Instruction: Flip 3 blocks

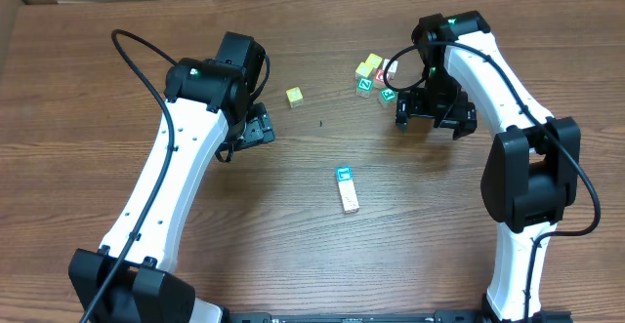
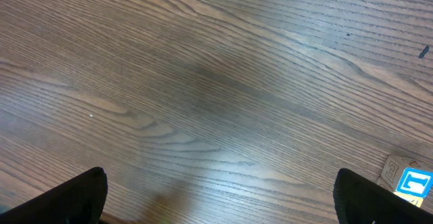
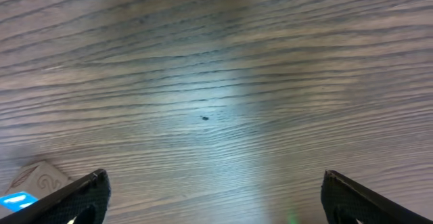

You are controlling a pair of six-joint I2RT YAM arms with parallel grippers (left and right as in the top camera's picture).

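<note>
Three blocks lie apart from the cluster: a yellow-and-cream block at the upper middle, a whitish block with a teal face at the centre, and a cream block touching its near side. My left gripper hangs open left of them, nothing between its fingers. The left wrist view catches the teal-faced block at the lower right edge. My right gripper is open over bare wood, its fingers wide apart. A patterned block with a blue-teal face shows at the lower left edge of that view.
A cluster of cubes, yellow, red and green-lettered, sits just left of my right gripper. A small dark speck marks the wood between the yellow-and-cream block and the centre pair. Cardboard edges the table at the back.
</note>
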